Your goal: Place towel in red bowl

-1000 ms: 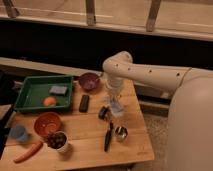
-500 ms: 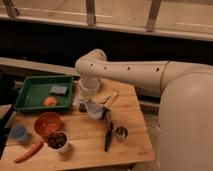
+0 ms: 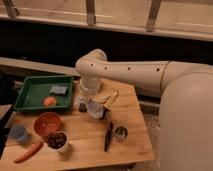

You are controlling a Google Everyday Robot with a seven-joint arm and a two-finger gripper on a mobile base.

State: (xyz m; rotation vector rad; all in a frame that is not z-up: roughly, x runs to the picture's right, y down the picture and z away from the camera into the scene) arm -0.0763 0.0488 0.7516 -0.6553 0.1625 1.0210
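Gripper (image 3: 91, 102) over middle of desk (image 3: 131, 137), toward far edge, clamped on towel (image 3: 96, 109); towel hangs bunched just below it, apart from red bowl (image 3: 48, 122) nearer left edge

1. Indoor robot test space dressed like a kitchen: wooden surface (image 3: 130, 135), lower centre.
2. On it, green tray (image 3: 35, 92), red bowl (image 3: 48, 123), carrot (image 3: 28, 152).
3. Railing posts (image 3: 90, 12) along the top.
4. Gripper (image 3: 94, 106) hangs above the surface's middle.

My white arm (image 3: 135, 75) stretches sideways from the rounded body (image 3: 186, 125) and bends sharply down at the wrist, with the gripper (image 3: 95, 107) hanging low beneath it.
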